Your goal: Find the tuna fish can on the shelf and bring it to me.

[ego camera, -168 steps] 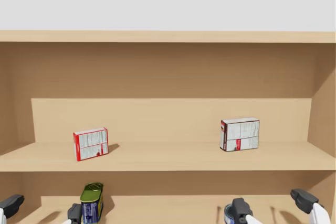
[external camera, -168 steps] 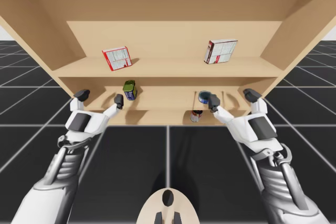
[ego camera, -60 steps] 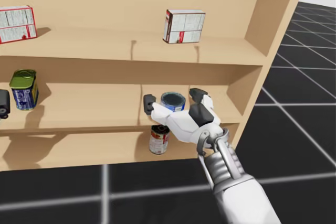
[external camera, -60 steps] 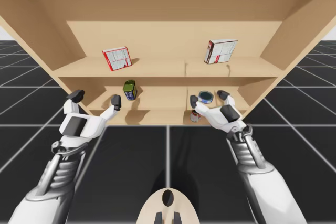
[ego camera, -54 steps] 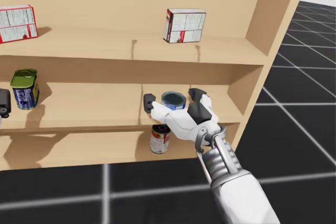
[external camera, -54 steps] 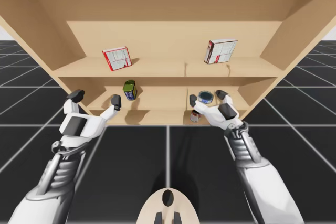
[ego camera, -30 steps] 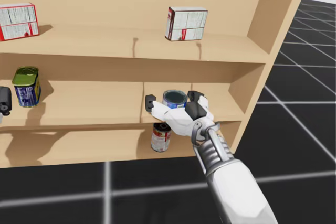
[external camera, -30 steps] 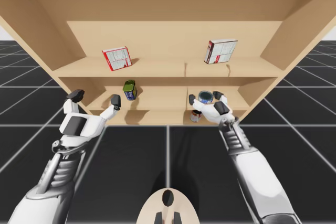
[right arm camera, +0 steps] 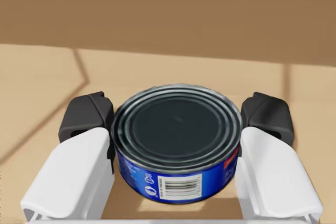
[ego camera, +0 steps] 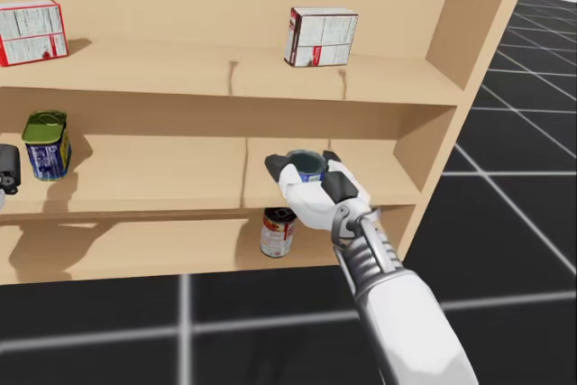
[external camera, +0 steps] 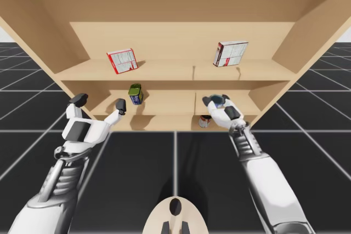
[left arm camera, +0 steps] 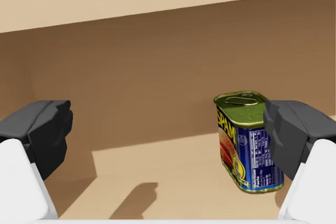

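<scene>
The tuna fish can (right arm camera: 177,140) is a low round blue can with a dark ringed lid, on the right half of the middle shelf (ego camera: 180,188). My right gripper (right arm camera: 176,129) is shut on it, one finger pressed against each side. The high view shows the same grip, with my right gripper (external camera: 218,103) around the can (external camera: 219,100). In the head view the can (ego camera: 306,165) sits in my right gripper (ego camera: 306,171). My left gripper (external camera: 100,102) hangs open in front of the left half of the middle shelf.
A blue rectangular can with a green top (left arm camera: 247,140) stands ahead of my left gripper (left arm camera: 170,129), close by one finger. Two red-and-white boxes (external camera: 122,60) (external camera: 230,53) stand on the upper shelf. A red-and-white round can (ego camera: 277,232) is on the lowest shelf, below my right hand. The shelf's side wall (ego camera: 469,69) is to the right.
My right gripper has pushed in around the tuna fish can and shut on it. My head has turned down and to the right since the first frames. The left arm has stayed still for the last second.
</scene>
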Tool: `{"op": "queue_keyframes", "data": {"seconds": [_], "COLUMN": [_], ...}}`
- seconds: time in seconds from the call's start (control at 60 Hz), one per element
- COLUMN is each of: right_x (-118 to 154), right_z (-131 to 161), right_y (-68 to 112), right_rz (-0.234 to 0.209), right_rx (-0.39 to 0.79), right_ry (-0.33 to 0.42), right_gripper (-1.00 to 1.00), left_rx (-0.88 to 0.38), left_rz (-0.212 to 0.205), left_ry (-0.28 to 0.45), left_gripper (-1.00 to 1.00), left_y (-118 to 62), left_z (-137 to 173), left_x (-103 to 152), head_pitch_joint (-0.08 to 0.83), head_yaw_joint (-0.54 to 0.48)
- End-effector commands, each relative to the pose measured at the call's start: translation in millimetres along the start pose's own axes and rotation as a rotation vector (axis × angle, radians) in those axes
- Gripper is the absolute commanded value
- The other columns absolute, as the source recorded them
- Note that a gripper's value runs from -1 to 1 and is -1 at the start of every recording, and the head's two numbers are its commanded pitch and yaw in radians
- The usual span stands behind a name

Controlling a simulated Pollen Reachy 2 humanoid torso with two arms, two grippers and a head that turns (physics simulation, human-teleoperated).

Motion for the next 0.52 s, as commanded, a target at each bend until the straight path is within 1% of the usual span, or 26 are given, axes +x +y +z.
{"op": "queue_keyframes", "data": {"seconds": [0.017,0.067,0.117,0.2,0.25,0.383,0.4,0.433,0.45,0.5,0.517], "right_x": [8.2,20.2,28.1,35.1,38.3,37.5,36.8,36.3,35.4,34.5,33.9], "right_z": [10.2,18.5,26.8,39.5,51.9,78.2,85.9,91.3,99.7,108.3,117.6], "right_y": [4.0,8.0,12.0,18.2,23.1,31.3,33.1,34.5,36.7,39.1,41.5], "right_rz": [-0.003,0.017,0.028,0.049,0.060,0.066,0.067,0.067,0.069,0.068,0.069], "right_rx": [0.001,0.002,0.009,0.017,0.020,0.032,0.033,0.035,0.040,0.047,0.053], "right_ry": [-0.047,-0.092,-0.118,-0.148,-0.171,-0.185,-0.187,-0.191,-0.193,-0.198,-0.202], "right_gripper": [1.00,1.00,1.00,1.00,1.00,1.00,1.00,1.00,1.00,1.00,1.00], "left_rx": [0.003,0.004,0.005,0.005,0.004,0.004,0.005,0.004,0.005,0.004,0.004], "left_rz": [0.000,0.000,0.000,-0.001,-0.001,-0.002,-0.002,-0.002,-0.002,-0.003,-0.003], "left_ry": [-0.003,-0.003,-0.004,-0.005,-0.005,-0.005,-0.005,-0.005,-0.005,-0.005,-0.005], "left_gripper": [-1.00,-1.00,-1.00,-1.00,-1.00,-1.00,-1.00,-1.00,-1.00,-1.00,-1.00], "left_y": [0.3,0.6,0.7,0.7,0.5,0.2,0.1,0.0,-0.2,-0.4,-0.6], "left_z": [0.0,0.1,0.1,0.0,-0.2,-0.2,-0.2,-0.3,-0.2,-0.5,-0.5], "left_x": [-0.1,0.0,0.1,0.2,0.0,-0.2,-0.3,-0.3,-0.3,-0.5,-0.4], "head_pitch_joint": [0.455,0.455,0.455,0.454,0.452,0.450,0.450,0.451,0.451,0.452,0.453], "head_yaw_joint": [-0.24,-0.25,-0.25,-0.25,-0.25,-0.25,-0.25,-0.25,-0.25,-0.25,-0.25]}}
